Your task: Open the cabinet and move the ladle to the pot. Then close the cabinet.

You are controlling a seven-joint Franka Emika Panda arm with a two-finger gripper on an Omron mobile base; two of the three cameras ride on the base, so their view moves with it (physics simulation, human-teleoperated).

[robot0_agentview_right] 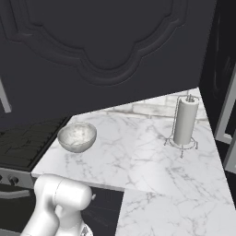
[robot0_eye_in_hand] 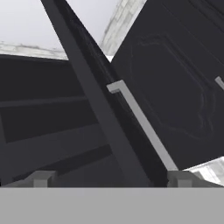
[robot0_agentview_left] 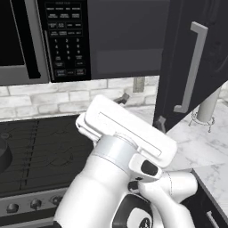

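Close by, we saw our gripper [robot0_eye_in_hand: 109, 179] with its two tips spread wide apart and nothing between them. Just past the tips stood the thin edge of the cabinet [robot0_agentview_left: 187, 62] door, swung open, with its long silver handle [robot0_eye_in_hand: 142, 127] beside that edge. Inside the cabinet we saw a dark shelf [robot0_eye_in_hand: 48, 127]. Below the door lay the marble counter [robot0_agentview_right: 138, 156], with a pale bowl [robot0_agentview_right: 77, 136] near the stove [robot0_agentview_left: 40, 151]. Farther back from the door stood a paper towel roll [robot0_agentview_right: 185, 120]. We could not spot the ladle.
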